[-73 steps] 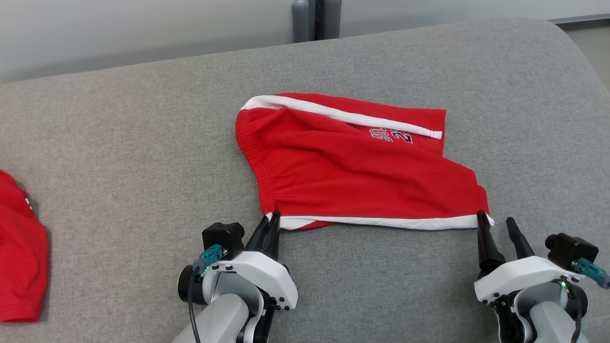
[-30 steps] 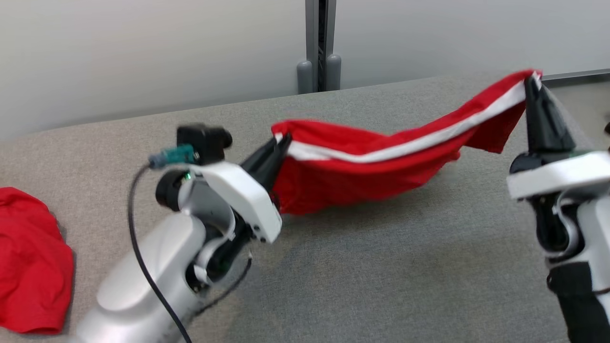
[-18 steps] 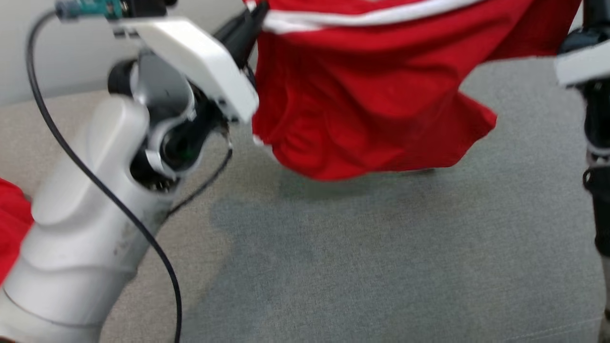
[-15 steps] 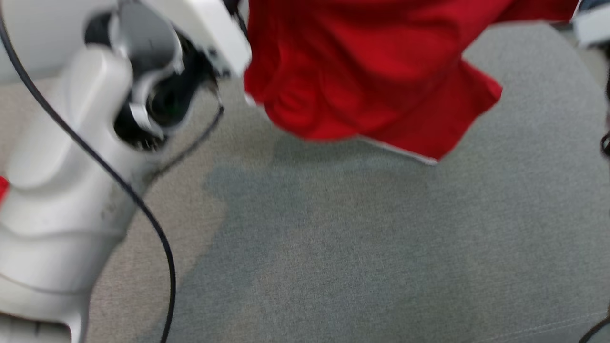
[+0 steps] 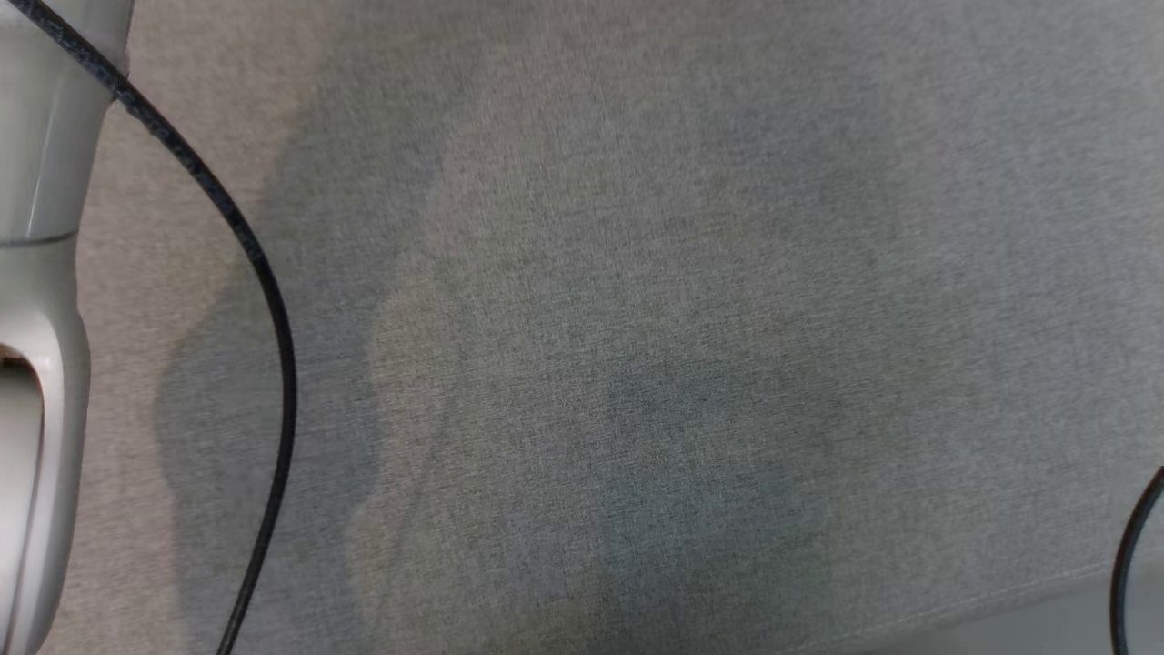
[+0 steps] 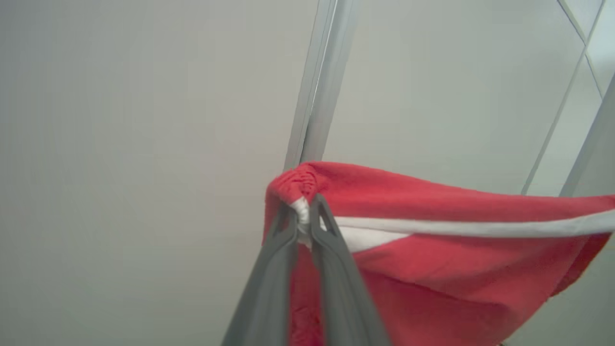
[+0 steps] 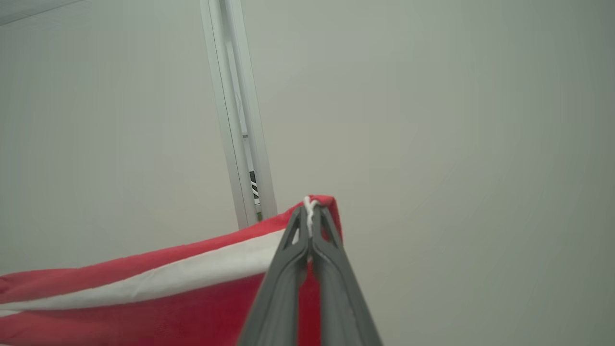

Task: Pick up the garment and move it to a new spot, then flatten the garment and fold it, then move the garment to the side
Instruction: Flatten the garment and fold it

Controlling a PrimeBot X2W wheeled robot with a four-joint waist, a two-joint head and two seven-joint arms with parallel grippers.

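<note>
Garment (image 6: 432,269), red with a white stripe (image 6: 471,228), held clear of the grey padded surface (image 5: 637,318) by two corners.

Head view: the surface is seen from above, crossed by soft shadows. A pale forearm (image 5: 36,273) and a black cable (image 5: 264,273) are seen at the left edge.

Left wrist view: the left gripper (image 6: 303,206) is pressed together on a bunched corner at the stripe's end. From these jaws the cloth runs off to the right and hangs below them, against a pale wall and a grey post (image 6: 322,81).

Right wrist view: the right gripper (image 7: 311,211) is pinched on the opposite corner. Here the cloth runs off to the left of the jaws and hangs below them.

The long axis is thus judged to lie along the striped edge, stretched between the two grips, with one end at each arm. An even set-down at the new spot is judged to depend on both arms being lowered together.
</note>
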